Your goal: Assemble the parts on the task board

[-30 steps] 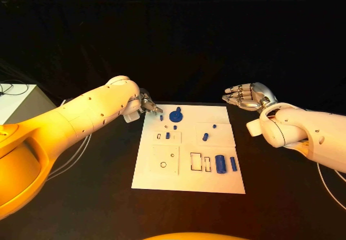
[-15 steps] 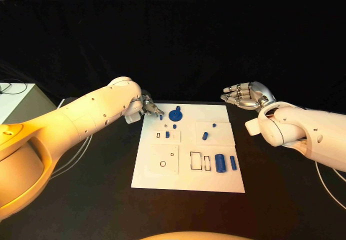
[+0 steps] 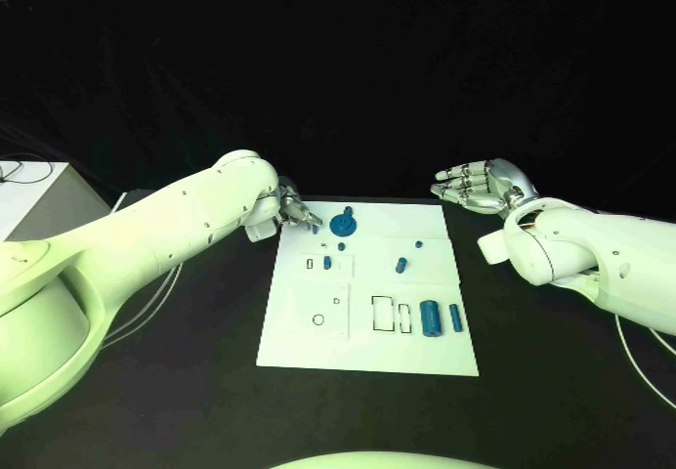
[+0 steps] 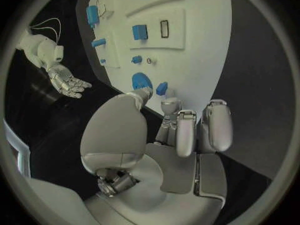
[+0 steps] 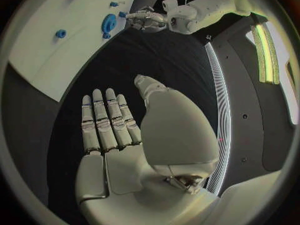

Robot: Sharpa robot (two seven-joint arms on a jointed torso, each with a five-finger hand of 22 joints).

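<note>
The white task board (image 3: 366,337) lies mid-table with several blue parts on it. A round blue disc part (image 3: 345,228) and a small blue peg (image 3: 315,231) sit near its far left corner. My left hand (image 3: 293,211) hovers at that corner, fingers bent and thumb out, holding nothing. In the left wrist view my fingertips (image 4: 170,106) are just short of the peg (image 4: 162,88) and the disc (image 4: 141,80). My right hand (image 3: 481,186) floats open with its fingers held together, off the board's far right corner; it is empty (image 5: 115,130).
A large blue cylinder (image 3: 430,319) and a slimmer one (image 3: 455,317) lie at the board's near right, beside black-outlined slots (image 3: 383,314). Smaller blue pieces (image 3: 401,264) dot the middle. A pale box (image 3: 28,200) stands at the table's far left.
My left hand has crept slightly closer to the board's far left corner. The right hand has barely moved.
</note>
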